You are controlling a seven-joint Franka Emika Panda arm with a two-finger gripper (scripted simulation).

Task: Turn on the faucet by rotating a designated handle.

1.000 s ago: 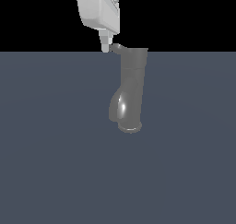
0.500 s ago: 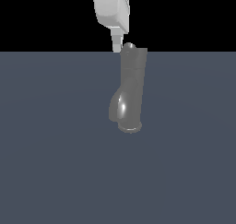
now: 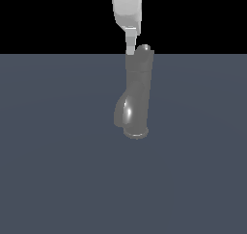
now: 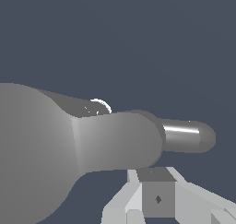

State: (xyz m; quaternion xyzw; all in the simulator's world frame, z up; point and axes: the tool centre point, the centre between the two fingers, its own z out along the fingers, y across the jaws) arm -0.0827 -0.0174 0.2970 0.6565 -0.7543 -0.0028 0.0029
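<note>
The dark grey glossy faucet (image 3: 137, 91) stands upright, its upright body (image 3: 126, 111) ending in a ringed rim low down. At its top the handle (image 3: 145, 48) shows only as a short rounded stub, seen nearly end-on. My white gripper (image 3: 130, 46) hangs from above, its fingers right against the top of the faucet on the exterior view's left. In the wrist view the faucet (image 4: 41, 149) fills much of the picture and the handle (image 4: 186, 135) is a short shiny lever. The gripper (image 4: 156, 191) sits beside it, fingers together, holding nothing.
The faucet stands on a flat blue-grey floor (image 3: 58, 170) that reaches to the side and bottom edges of the exterior view, under a black background. Nothing else shows.
The gripper has moved toward the exterior view's right, staying against the faucet's top. The handle, which stuck out to the left, has swung round and now shows foreshortened at the top.
</note>
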